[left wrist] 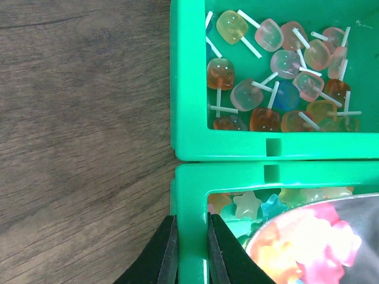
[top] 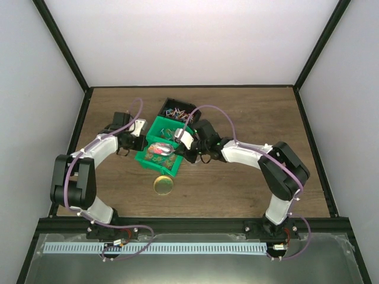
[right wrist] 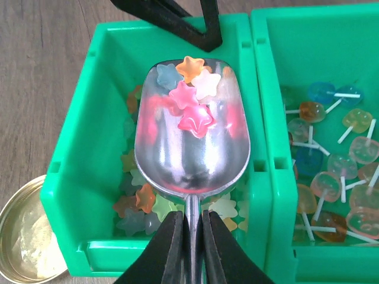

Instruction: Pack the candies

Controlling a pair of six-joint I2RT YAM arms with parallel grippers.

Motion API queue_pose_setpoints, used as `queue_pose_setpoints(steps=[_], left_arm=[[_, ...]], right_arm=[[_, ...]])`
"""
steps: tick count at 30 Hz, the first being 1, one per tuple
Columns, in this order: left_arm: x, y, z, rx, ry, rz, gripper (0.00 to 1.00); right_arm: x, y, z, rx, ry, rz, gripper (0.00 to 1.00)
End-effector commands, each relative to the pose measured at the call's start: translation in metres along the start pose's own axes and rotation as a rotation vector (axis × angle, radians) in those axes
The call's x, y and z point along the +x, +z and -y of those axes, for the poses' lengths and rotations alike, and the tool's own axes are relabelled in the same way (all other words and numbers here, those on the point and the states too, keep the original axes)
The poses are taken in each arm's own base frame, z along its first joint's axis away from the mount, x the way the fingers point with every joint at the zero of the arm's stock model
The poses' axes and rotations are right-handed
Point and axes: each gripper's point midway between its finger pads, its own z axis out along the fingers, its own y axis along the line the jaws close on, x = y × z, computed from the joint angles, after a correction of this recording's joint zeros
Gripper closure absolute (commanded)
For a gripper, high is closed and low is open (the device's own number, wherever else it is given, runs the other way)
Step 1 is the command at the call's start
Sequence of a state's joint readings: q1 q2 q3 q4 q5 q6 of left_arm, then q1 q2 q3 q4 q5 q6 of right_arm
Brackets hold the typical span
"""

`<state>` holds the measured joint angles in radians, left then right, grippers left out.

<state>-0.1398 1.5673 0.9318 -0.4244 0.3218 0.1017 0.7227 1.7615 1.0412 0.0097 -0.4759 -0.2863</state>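
Right gripper (right wrist: 189, 225) is pinching the scoop (right wrist: 189, 165) handle, left gripper (left wrist: 190, 228) is clamping the bin (left wrist: 225, 177) wall; candies (right wrist: 192, 103) are sitting near the lip, so any tilt risks spilling them.

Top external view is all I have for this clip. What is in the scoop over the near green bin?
Observer: The right wrist view shows the scoop carrying a few star-shaped candies, pink, orange, white and blue, near its front lip.
Reviewer: Is it actually gripped?
Observer: Yes, the right pincer is shut on the scoop's handle.
Reviewer: And the other arm?
Observer: The left wrist view shows the left pincer clamped on the side wall of the green bin that holds the stars.
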Motion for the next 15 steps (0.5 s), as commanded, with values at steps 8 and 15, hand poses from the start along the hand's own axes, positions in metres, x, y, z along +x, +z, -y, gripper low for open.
queue_pose_setpoints(steps=[8,15], left_arm=[[-0.006,0.001,0.003,0.03,0.019,0.0,0.96],[-0.009,0.001,0.005,0.044,0.02,0.005,0.96]], right_arm=[[-0.032,-0.043,0.002,-0.001,-0.055,0.17,0.99],[-0.03,-0.087,0.013,-0.005,-0.085,0.178,0.99]])
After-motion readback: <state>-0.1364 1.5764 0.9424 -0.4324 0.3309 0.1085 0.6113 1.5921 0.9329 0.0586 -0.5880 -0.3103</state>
